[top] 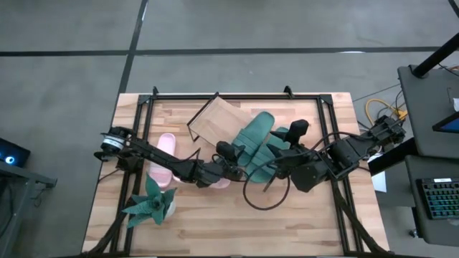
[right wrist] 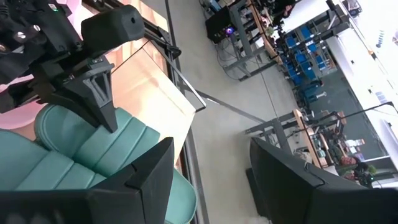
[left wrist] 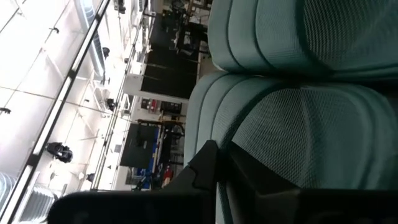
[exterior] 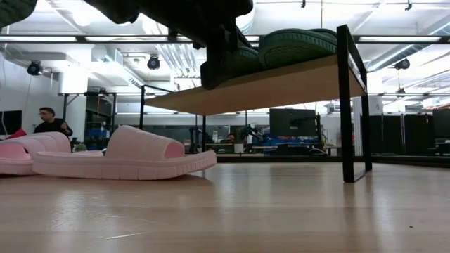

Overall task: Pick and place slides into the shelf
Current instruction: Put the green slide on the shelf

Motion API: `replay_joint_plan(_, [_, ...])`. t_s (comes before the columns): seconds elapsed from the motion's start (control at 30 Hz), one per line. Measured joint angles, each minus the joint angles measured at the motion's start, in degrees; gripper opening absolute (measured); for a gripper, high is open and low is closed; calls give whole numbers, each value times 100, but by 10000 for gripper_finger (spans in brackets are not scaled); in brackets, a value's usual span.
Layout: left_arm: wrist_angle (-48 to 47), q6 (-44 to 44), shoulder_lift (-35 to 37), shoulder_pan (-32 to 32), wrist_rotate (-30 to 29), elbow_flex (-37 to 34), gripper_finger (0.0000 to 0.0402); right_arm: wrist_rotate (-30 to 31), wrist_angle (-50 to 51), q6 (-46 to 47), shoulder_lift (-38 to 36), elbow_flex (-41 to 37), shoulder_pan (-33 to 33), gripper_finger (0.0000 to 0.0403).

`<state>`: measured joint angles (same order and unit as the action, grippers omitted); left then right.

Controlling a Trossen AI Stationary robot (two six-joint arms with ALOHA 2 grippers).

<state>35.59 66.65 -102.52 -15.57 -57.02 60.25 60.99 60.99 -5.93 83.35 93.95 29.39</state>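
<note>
Left claw point(top: 233, 159): shut at a green slide point(top: 252, 143), at the shelf's 6 o'clock edge.
Right claw point(top: 278, 159): released, holding nothing, just beside the green pair at its 3 o'clock.
Green slides: both lie on the shelf point(top: 214, 118), long axes running 1 to 7 o'clock; the left arm is nearer.
Pink slides point(top: 163, 154): on the desk point(top: 215, 229), at 9 o'clock from the left claw.
Obstruction: toy plant point(top: 152, 202) stands at 8 o'clock, well apart.

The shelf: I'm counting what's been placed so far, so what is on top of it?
Two green slides lie on the shelf, left gripper shut at them. The board's far end is bare. The arms leave the slides' near ends mostly in view.
</note>
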Motion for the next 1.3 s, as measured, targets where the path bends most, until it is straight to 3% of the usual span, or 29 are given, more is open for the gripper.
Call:
replay_joint_plan(0.27, [411, 266, 2, 22, 146, -3, 0, 0, 0, 0, 0, 0, -2, 201])
replay_joint_plan(0.87, [239, -21, 13, -61, 279, -68, 2, 2, 0, -2, 0, 0, -4, 201])
replay_joint_plan(1.0, [-229, -420, 17, -65, 343, -15, 32, 2, -2, -2, 0, 0, -4, 201])
replay_joint_plan(1.3, [-352, -622, 216, -87, 358, 2, 148, 4, -2, -2, 0, 0, -4, 201])
